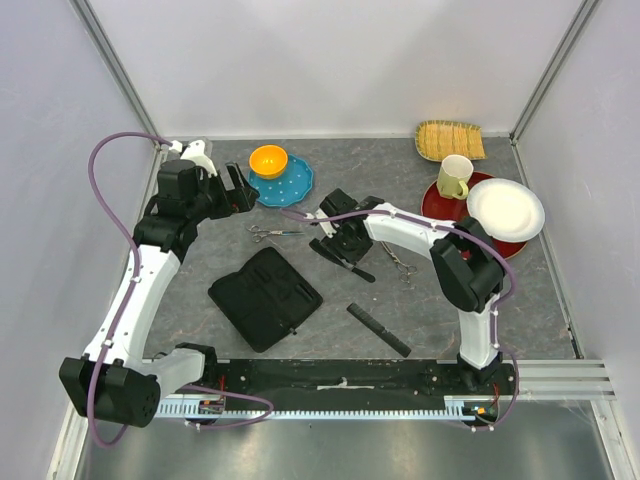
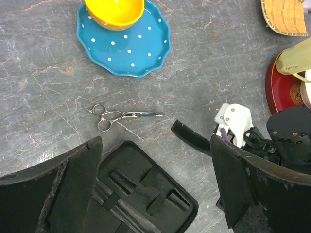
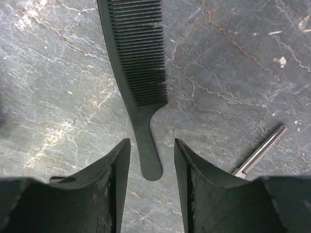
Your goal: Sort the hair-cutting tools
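Scissors, two: left scissors (image 1: 275, 234), and right scissors (image 1: 400, 266) faint at four o'clock from right hand (image 3: 151, 145). Combs, two on the desk (image 1: 380, 170): near comb (image 1: 378, 329), and far comb (image 3: 138, 58) untouched between that half-open hand's fingers; left hand (image 2: 155, 145) wide, empty.

The left arm (image 1: 135, 290) and right arm (image 1: 405, 228) are wearing white shells over chunky black joints. A purple cable (image 1: 93, 165) is looping along each one, and matte black fingers (image 3: 114, 184) are tipping both.

the comb (image 3: 140, 58) runs off the right wrist view's top edge (its far end unseen).
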Motion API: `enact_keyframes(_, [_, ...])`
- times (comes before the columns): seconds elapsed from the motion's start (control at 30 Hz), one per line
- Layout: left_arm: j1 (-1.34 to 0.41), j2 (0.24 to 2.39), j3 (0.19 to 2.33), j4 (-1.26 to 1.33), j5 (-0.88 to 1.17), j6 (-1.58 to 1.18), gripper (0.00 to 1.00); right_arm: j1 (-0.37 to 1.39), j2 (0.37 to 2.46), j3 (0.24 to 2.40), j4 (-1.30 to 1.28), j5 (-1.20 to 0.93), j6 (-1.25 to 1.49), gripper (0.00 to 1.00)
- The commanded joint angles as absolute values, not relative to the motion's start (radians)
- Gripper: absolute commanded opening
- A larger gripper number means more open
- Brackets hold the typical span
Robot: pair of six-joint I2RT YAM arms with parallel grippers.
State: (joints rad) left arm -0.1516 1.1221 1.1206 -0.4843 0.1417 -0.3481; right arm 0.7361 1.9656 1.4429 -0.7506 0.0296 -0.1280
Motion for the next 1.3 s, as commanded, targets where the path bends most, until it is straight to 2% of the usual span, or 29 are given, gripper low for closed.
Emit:
enact_keyframes(0.0, [-0.144, 1.123, 1.12, -0.477, 0.16, -0.318, 0.98, 0.738, 1.999, 1.482, -0.758, 0.018, -0.156, 0.48])
enact_keyframes(0.43, [-0.141, 1.123, 1.118, -0.471, 0.163, -0.319, 0.98, 0.736, 2.074, 1.496, -0.79, 0.003, -0.166, 0.45])
enact_keyframes(0.8, [-0.137, 1.121, 1.121, -0.466, 0.176, -0.327, 0.98, 0.736, 2.135, 1.503, -0.877, -0.06, -0.141, 0.34])
enact_keyframes(1.13, [-0.135, 1.117, 1.118, -0.463, 0.19, -0.331, 0.97, 0.738, 2.221, 1.546, -0.936, -0.098, -0.14, 0.38])
enact_keyframes(1.23, [-0.137, 1.114, 1.117, -0.465, 0.192, -0.331, 0.97, 0.736, 2.235, 1.554, -0.94, -0.091, -0.133, 0.33])
enact_keyframes(1.27, [-0.137, 1.112, 1.115, -0.463, 0.19, -0.331, 0.97, 0.736, 2.235, 1.554, -0.94, -0.086, -0.132, 0.27])
